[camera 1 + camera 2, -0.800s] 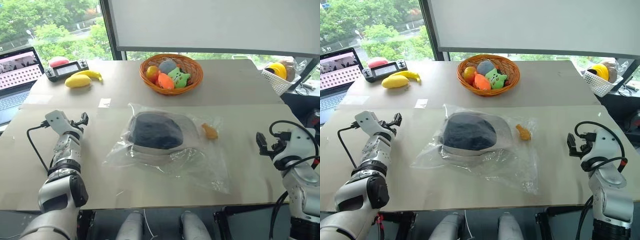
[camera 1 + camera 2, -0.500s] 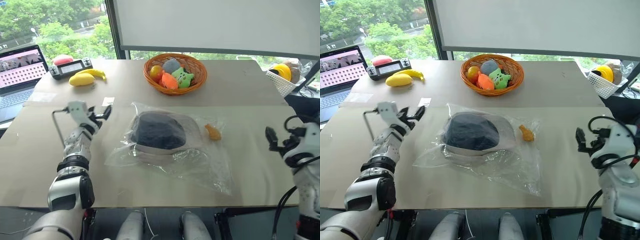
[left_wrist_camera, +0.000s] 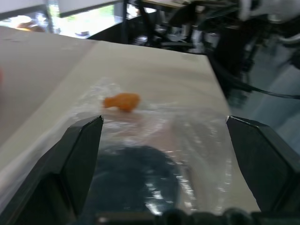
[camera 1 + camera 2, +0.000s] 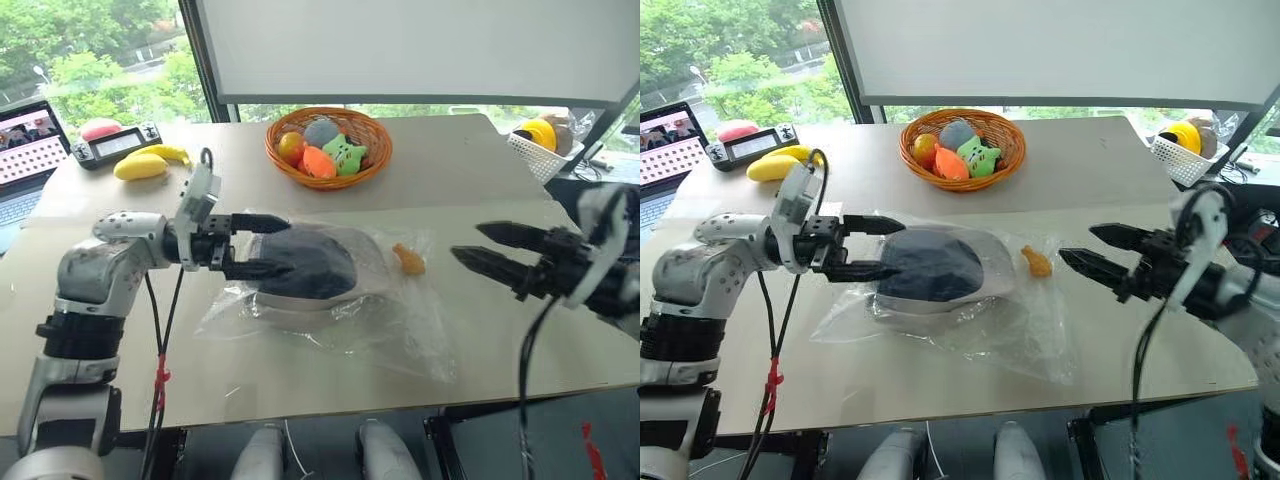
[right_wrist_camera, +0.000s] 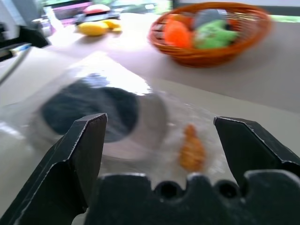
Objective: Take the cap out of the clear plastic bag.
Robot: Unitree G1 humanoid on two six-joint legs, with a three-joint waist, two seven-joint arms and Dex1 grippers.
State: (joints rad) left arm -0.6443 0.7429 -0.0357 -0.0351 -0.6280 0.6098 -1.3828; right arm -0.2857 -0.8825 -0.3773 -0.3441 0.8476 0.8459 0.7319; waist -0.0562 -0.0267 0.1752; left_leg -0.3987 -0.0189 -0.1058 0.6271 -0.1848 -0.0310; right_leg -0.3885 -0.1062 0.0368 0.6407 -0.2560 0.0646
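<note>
The cap (image 4: pixel 305 262), dark crown with a pale brim, lies inside the clear plastic bag (image 4: pixel 385 330), which is spread flat on the table's middle. My left gripper (image 4: pixel 262 245) is open and points to the right. Its two fingers straddle the cap's left edge, just above the bag. My right gripper (image 4: pixel 468 242) is open too. It points left and hovers off the bag's right side, apart from it. A small orange thing (image 4: pixel 408 260) lies in the bag beside the cap. The left wrist view looks over the cap (image 3: pixel 136 180); the right wrist view shows the cap (image 5: pixel 89 110).
A wicker basket (image 4: pixel 326 184) of plush toys stands behind the bag. A yellow fruit (image 4: pixel 140 165), a controller (image 4: pixel 115 143) and a laptop (image 4: pixel 25 150) sit at the far left. A white basket (image 4: pixel 535 152) is at the far right. The table's front edge runs near the bag.
Both arms have risen and swung inward: the left gripper has come to the cap's left edge, the right now points left toward the bag. The camera has shifted too.
</note>
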